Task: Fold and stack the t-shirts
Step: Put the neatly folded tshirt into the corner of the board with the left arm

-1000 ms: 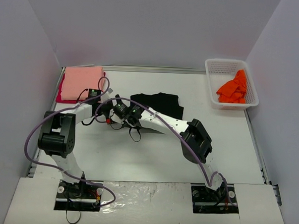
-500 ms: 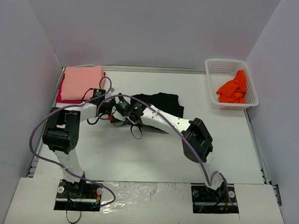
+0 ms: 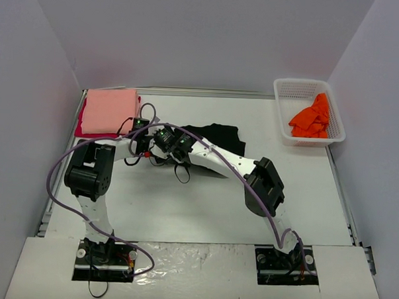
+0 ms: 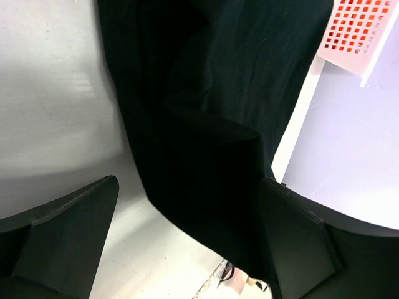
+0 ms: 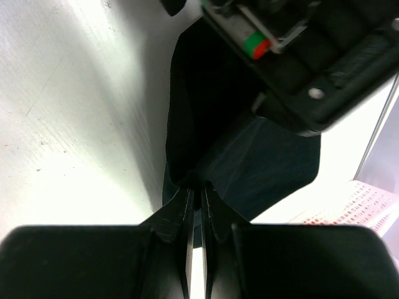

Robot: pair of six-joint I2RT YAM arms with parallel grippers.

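Four t-shirts: black (image 3: 217, 134), pink (image 3: 110, 110), red (image 3: 79, 126), orange (image 3: 311, 117); one basket (image 3: 302, 82).

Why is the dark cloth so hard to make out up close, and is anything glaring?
Left wrist view: the black t-shirt is underexposed, its folds barely showing. Right wrist view: the white table glares brightly. Top view: even light, only soft shadows on the table.

Centre: black shirt (image 3: 216, 138) crumpled; salmon-pink shirt (image 3: 110, 110) folded atop red shirt (image 3: 79, 128), far-left; orange shirt (image 3: 311, 118) bunched in basket (image 3: 301, 88).
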